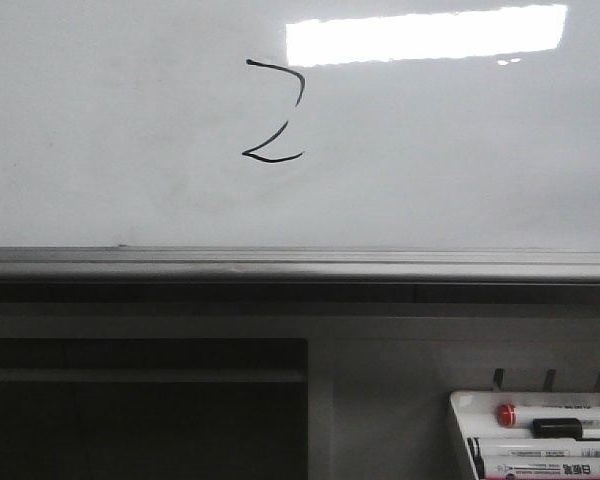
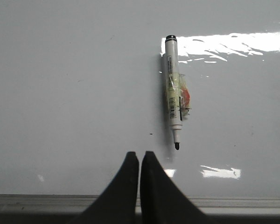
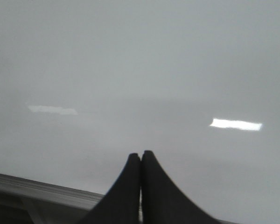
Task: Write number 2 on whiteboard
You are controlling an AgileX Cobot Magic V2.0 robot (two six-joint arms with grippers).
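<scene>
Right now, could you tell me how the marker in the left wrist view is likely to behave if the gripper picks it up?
The marker looks like a stiff, slim plastic barrel, so probably light and rigid. Being round, it may roll if nudged. The crumpled tape around its middle might add grip, but the bare tip could smear ink on the whiteboard.

Whiteboard [image 1: 110, 150]: glossy white-grey; number 2 [image 1: 275, 110] in thin black ink. Ledge [image 1: 280, 264] grey. Marker [image 2: 173, 91]: white barrel, black tip (yellowish tape). Tray [image 1: 462, 425] white.
</scene>
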